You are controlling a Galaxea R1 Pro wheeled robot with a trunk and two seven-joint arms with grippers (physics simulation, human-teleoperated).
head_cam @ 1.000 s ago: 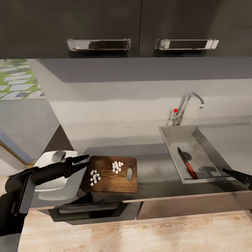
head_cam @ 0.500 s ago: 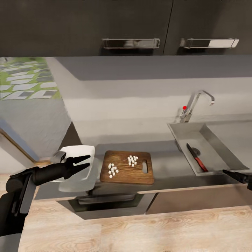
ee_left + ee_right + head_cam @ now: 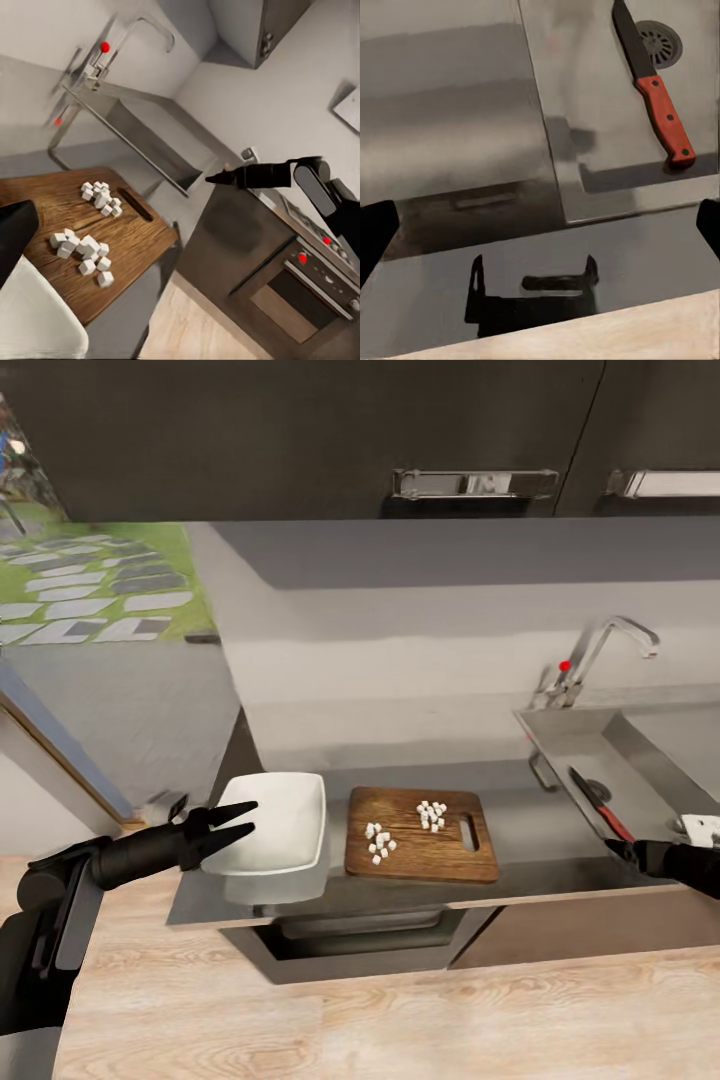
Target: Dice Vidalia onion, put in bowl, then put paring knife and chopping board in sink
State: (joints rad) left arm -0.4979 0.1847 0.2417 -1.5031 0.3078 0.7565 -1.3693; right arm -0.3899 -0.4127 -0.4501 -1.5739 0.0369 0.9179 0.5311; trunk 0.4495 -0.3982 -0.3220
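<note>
Your left gripper point(image 3: 247, 823), jaws open, hovers over the white bowl point(image 3: 275, 822) on the counter point(image 3: 520, 830). Diced onion point(image 3: 405, 827) sits on the board point(image 3: 424, 851). The knife point(image 3: 654, 85) lies in the sink point(image 3: 640, 755). Your right gripper point(image 3: 612, 847): jaws spread wide.

Head view: high, facing down over chopping board point(image 3: 422, 834) and sink point(image 3: 640, 760).
Left wrist: close, across chopping board point(image 3: 90, 240) toward sink point(image 3: 150, 142).
Right wrist: straight down, near sink point(image 3: 607, 97).

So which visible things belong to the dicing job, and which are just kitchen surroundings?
Job:
chopping board
diced onion
bowl
paring knife
sink
countertop

Surroundings:
tap
wall cabinets
oven
</note>
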